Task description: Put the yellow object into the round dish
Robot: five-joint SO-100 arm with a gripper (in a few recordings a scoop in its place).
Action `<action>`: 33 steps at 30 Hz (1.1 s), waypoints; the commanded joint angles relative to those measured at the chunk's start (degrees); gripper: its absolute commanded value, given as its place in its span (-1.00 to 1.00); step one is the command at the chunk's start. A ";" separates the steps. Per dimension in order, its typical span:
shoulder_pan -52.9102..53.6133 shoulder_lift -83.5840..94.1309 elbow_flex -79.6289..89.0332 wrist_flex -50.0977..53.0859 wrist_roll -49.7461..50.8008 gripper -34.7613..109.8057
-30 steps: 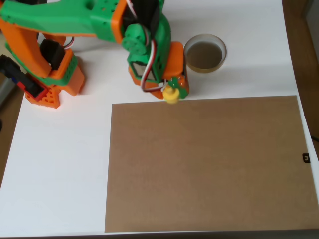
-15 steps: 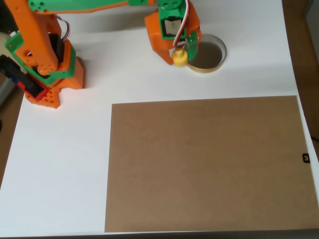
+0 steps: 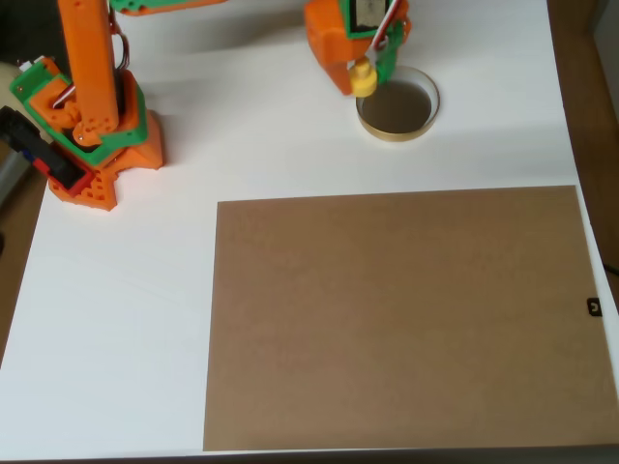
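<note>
In the overhead view the yellow object [image 3: 364, 77] hangs between the fingers of my orange-and-green gripper [image 3: 366, 73], which is shut on it. It sits over the upper left rim of the round dish [image 3: 426, 120], a small tan-rimmed dish with a dark brownish bottom at the table's far side. The gripper body covers the top left edge of the dish.
A large brown cardboard sheet [image 3: 401, 314] covers the lower right of the white table [image 3: 126, 319]. The arm's orange base [image 3: 92, 145] stands at the left. The table's right edge runs well to the right of the dish.
The gripper carried the yellow object from the cardboard's top edge up and to the right, and it now hovers at the dish's left rim, a little farther back than half a second ago.
</note>
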 commanded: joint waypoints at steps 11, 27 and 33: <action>-2.64 -10.72 -16.87 3.78 -1.14 -0.52; -0.35 -17.14 -24.43 1.93 0.62 -0.52; -0.09 -19.25 -24.43 1.67 1.32 -0.52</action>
